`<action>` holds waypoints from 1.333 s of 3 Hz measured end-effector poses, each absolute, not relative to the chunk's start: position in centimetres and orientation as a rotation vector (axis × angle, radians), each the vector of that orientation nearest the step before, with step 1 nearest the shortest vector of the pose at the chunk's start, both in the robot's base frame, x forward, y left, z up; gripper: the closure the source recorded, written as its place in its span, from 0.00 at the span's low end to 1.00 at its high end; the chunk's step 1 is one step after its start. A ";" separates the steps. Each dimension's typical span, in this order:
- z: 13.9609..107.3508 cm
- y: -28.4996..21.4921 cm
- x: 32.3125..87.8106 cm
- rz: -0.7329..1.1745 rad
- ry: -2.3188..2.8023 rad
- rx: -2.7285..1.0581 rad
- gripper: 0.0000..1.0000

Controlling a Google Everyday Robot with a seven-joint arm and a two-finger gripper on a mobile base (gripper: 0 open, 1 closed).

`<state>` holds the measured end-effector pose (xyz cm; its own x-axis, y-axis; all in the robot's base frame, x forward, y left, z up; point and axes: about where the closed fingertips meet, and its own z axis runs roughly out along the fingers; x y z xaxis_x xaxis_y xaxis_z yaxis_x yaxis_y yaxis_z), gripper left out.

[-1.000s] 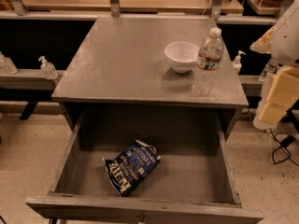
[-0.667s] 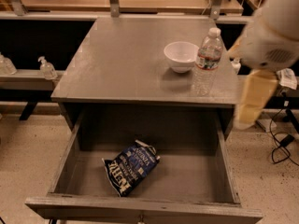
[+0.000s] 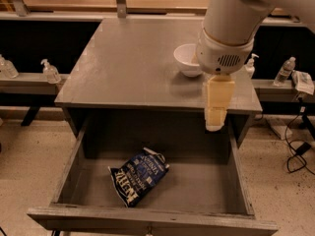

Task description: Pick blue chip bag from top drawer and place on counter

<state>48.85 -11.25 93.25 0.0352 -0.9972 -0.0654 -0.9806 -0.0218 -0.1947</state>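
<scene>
The blue chip bag (image 3: 139, 175) lies flat on the floor of the open top drawer (image 3: 69, 162), left of its middle, with white lettering facing up. The grey counter (image 3: 133, 58) sits above the drawer. My gripper (image 3: 215, 121) hangs from the white arm over the counter's front right edge, above the right part of the drawer. It is above and to the right of the bag and holds nothing that I can see.
A white bowl (image 3: 186, 59) stands on the counter, partly behind the arm. Sanitizer bottles (image 3: 50, 72) stand on a low shelf at left, and a water bottle (image 3: 285, 71) and cables (image 3: 298, 154) are at right. A tan bench runs along the back.
The arm has swung in from the right edge to over the counter's front right, now hiding the water bottle that stood by the bowl. The bag has not moved.
</scene>
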 end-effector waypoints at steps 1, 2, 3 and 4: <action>93.1 -9.6 48.8 -0.132 1.928 -2.174 0.00; 90.2 -5.9 48.8 -0.053 1.718 -2.281 0.00; 85.7 0.4 49.1 -0.054 1.366 -2.445 0.00; 85.2 1.6 49.3 -0.081 1.264 -2.472 0.00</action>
<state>49.27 1.64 85.22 0.5978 -0.7938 -0.1119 -0.7732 -0.5340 -0.3421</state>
